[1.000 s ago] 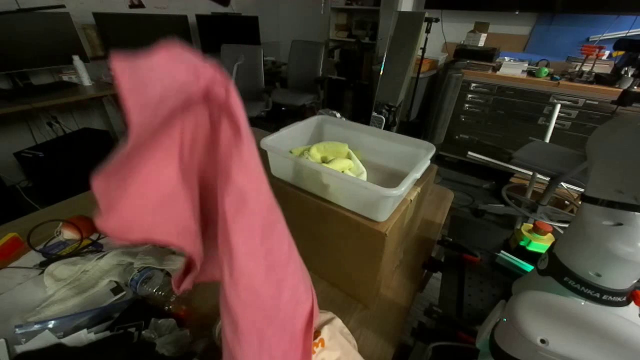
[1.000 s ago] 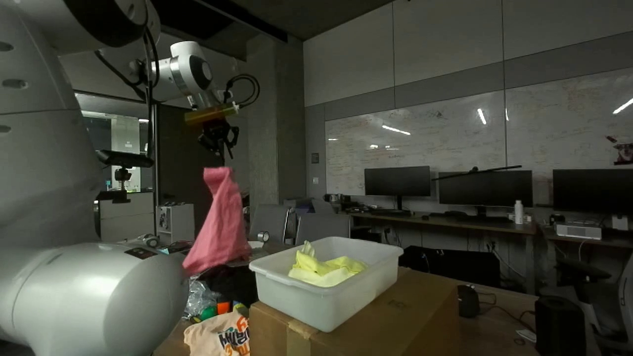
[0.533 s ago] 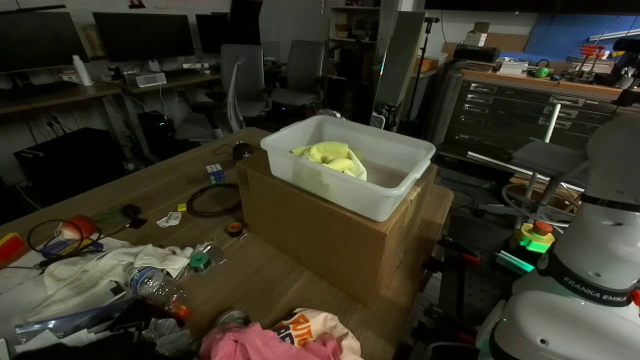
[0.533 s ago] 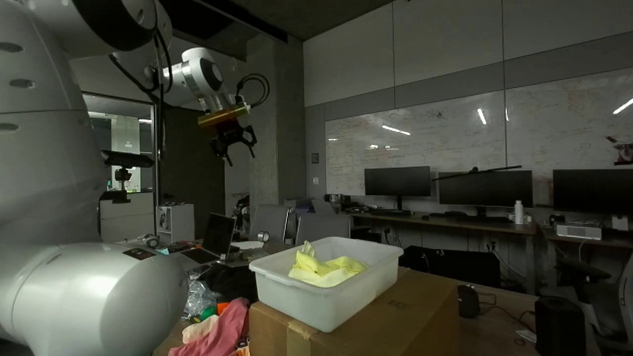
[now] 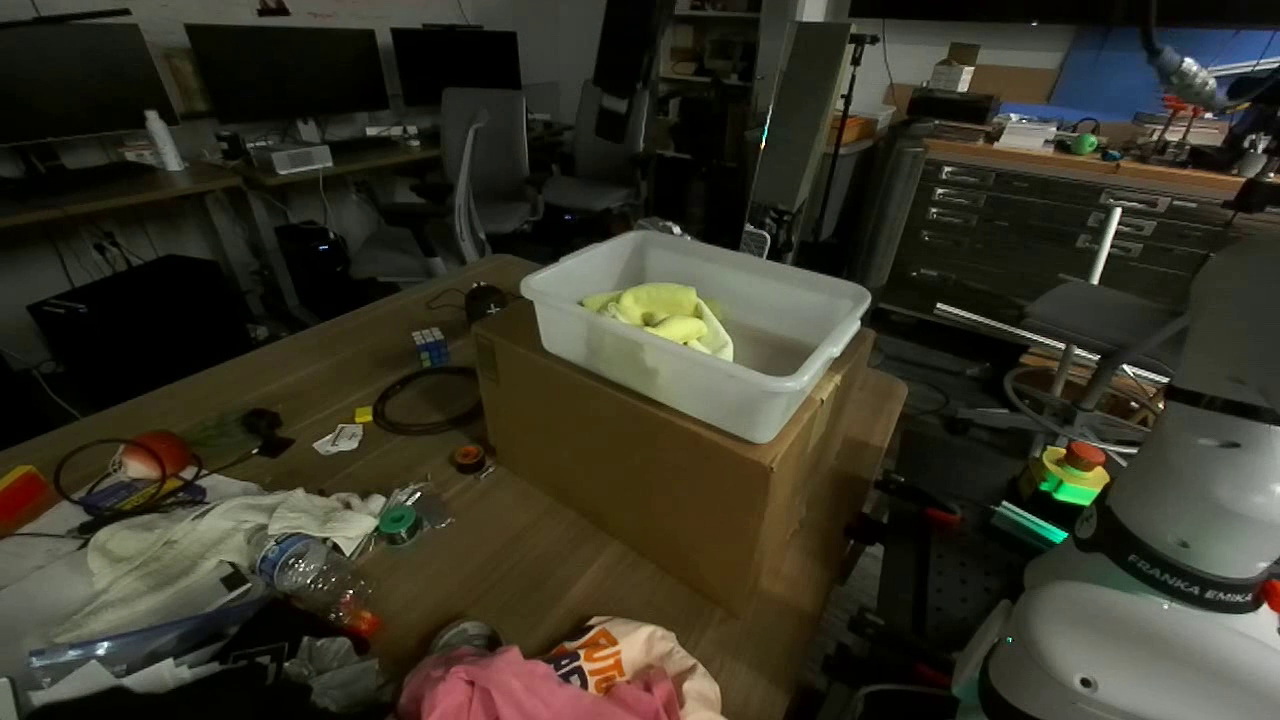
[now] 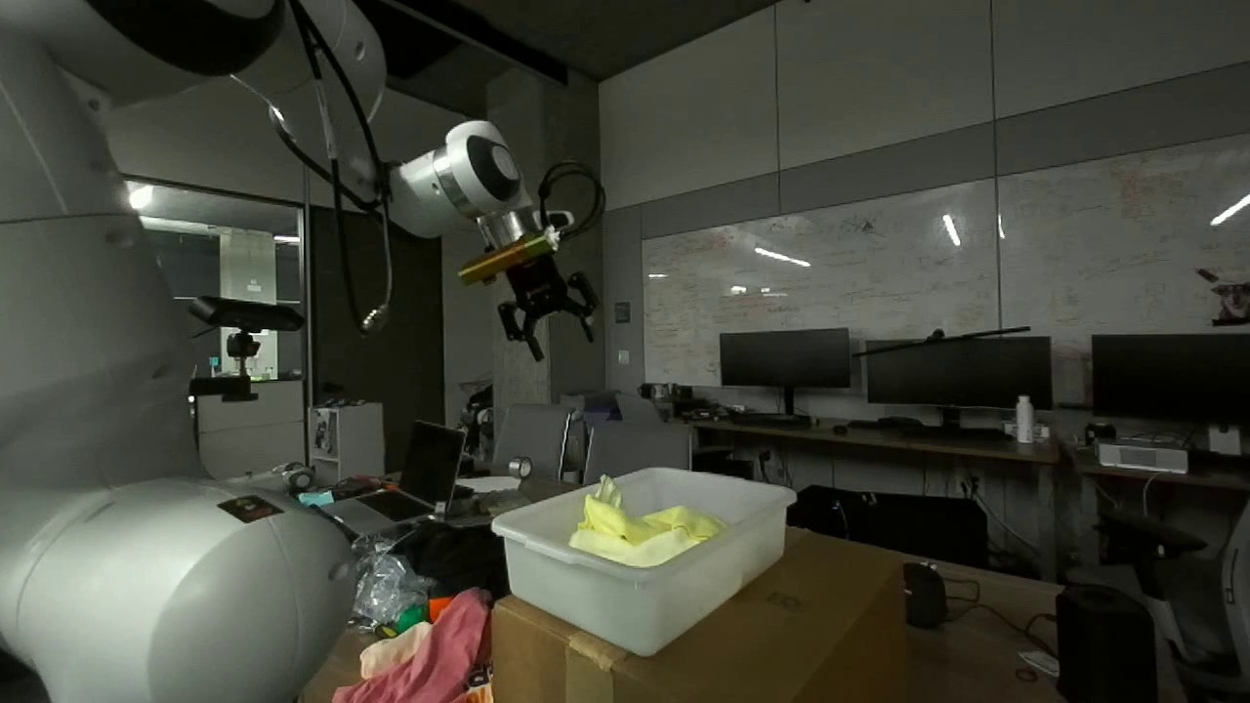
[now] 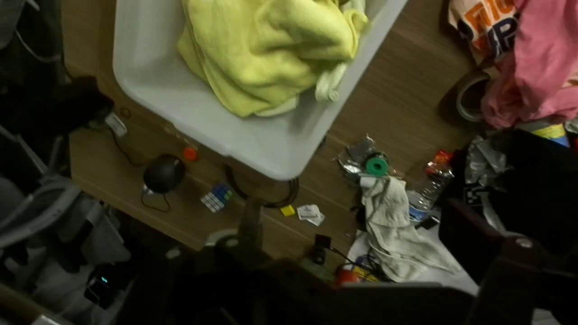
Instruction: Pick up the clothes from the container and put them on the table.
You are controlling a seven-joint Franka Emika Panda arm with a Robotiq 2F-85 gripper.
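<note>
Just beside the cardboard box (image 5: pixel 630 480), a coiled black cable (image 5: pixel 376 408) and an orange-and-black roll (image 5: pixel 466 461); near it, a puzzle cube (image 5: pixel 430 347). Farther from the box, a green roll (image 5: pixel 399 526), then a plastic bottle (image 5: pixel 312 578). Well apart from it, dark monitors (image 5: pixel 285 68).

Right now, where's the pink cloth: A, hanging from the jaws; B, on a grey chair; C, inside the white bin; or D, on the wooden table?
D: the pink cloth lies on the wooden table, partly over the cream printed cloth, and the jaws stand open with nothing between them.
</note>
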